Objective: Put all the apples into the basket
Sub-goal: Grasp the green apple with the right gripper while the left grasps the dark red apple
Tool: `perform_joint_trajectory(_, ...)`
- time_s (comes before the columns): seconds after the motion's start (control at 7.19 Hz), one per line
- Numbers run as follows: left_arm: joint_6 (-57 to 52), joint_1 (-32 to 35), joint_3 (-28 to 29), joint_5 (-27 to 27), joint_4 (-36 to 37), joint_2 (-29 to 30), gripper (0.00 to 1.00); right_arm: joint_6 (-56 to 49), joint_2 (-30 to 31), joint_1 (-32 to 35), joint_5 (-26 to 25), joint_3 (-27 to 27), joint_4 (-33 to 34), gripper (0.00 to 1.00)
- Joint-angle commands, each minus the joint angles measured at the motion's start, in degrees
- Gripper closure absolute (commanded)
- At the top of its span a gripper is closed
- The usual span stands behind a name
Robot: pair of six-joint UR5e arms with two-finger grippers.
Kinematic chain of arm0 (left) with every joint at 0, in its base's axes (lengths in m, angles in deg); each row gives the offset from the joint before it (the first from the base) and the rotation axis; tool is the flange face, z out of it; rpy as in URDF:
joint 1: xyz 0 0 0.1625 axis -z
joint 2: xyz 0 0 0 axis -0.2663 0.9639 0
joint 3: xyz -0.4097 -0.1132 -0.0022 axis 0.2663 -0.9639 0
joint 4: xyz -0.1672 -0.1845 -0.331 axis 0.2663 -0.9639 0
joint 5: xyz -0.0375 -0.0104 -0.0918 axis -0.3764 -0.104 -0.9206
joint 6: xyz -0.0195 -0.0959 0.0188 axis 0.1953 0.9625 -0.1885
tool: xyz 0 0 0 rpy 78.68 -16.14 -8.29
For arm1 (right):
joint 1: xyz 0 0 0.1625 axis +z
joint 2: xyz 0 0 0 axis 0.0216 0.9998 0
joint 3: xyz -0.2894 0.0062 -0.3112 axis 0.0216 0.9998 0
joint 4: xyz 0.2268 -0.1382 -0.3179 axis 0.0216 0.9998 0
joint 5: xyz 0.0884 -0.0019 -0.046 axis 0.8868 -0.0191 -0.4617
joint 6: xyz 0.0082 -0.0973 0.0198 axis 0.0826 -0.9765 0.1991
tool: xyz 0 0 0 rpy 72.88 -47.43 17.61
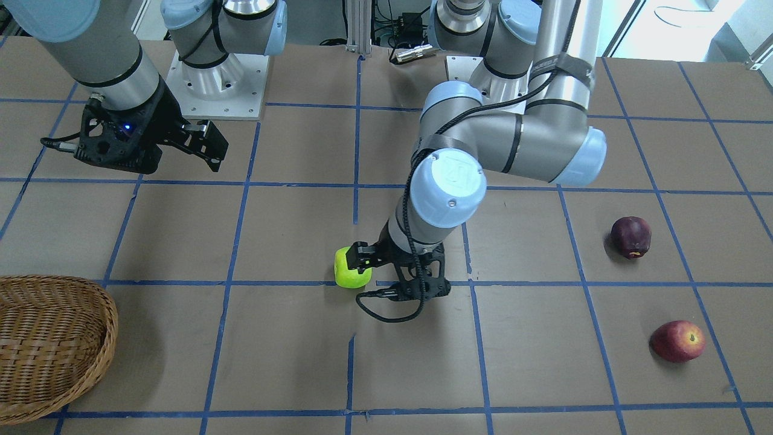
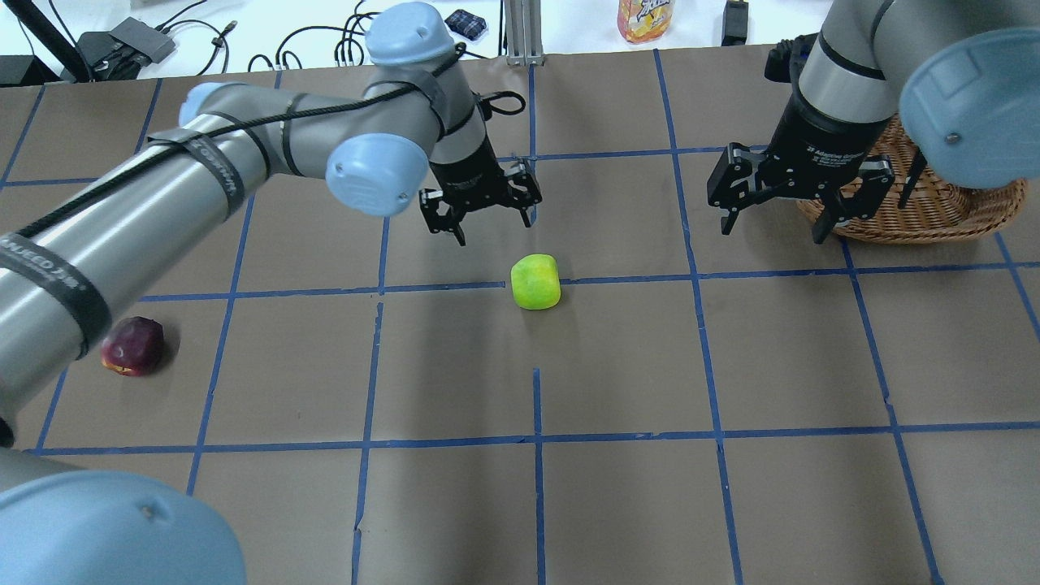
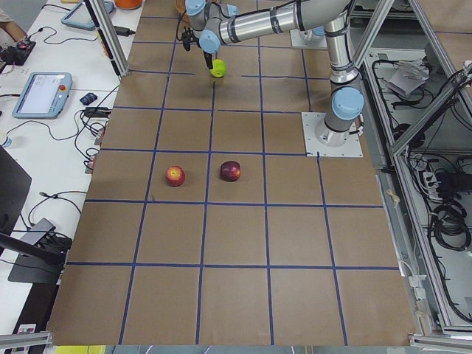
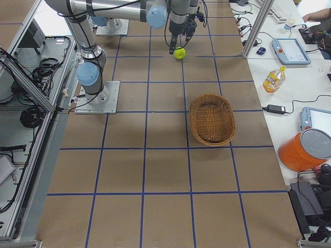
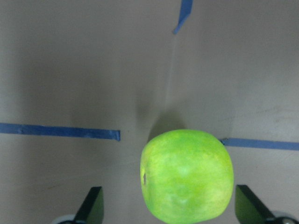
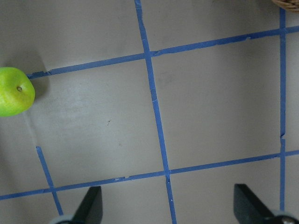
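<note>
The yellow-green apple (image 2: 535,281) lies on the table on a blue tape line near the middle. My left gripper (image 2: 479,213) hovers just over it, open; in the left wrist view the apple (image 5: 187,175) sits between the spread fingers (image 5: 92,206), untouched. The maroon apple (image 1: 631,237) and the red apple (image 1: 677,341) lie on the table on my left side, apart from both grippers. My right gripper (image 2: 772,207) is open and empty, above the table beside the wicker basket (image 2: 934,218). The basket (image 4: 212,119) holds nothing.
An orange drink bottle (image 2: 646,18) and cables lie past the table's far edge. The arm bases (image 1: 217,78) are bolted at the robot's side. An orange container (image 4: 305,150) and tablets stand on the side bench.
</note>
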Motion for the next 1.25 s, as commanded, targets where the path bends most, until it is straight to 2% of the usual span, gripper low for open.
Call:
perform_joint_trajectory(0.0,-13.2,-8.9,2.0,2.5,-11.3,-4.6,0.0,1.6,-2.9,3.2,3.2,-0.3,7.1,0.0)
perform_joint_trajectory(0.28,-32.2,-20.6,1.8,8.8,-17.0,-7.3,0.0,8.2,-8.2,10.4,2.9,-0.3,13.7,0.0)
perform_joint_trajectory(0.42,-40.6,-25.1,0.8,16.9,-17.8,-8.0,0.0,13.8,-11.8,14.1,2.3,-0.2,17.7,0.0)
perform_joint_trajectory(0.56,-49.3,-28.8,-2.3,22.5,-16.8,-8.2,0.0,18.3,-14.9,17.8,2.2,0.3,20.6,0.0)
perform_joint_trajectory(0.83,-65.5,-39.4,-8.9,22.8,-6.0,-7.8,0.0,18.6,-18.5,21.0,0.8,0.3,25.4,0.0)
perform_joint_trajectory(0.97,-68.3,-42.5,-13.0,22.7,1.2,-6.7,0.0,18.6,-21.4,21.9,0.8,0.3,30.9,0.0)
perform_joint_trajectory(1.11,-68.9,-44.3,-17.8,22.9,6.3,-6.2,0.0,18.6,-23.7,22.8,0.8,0.3,32.8,0.0)
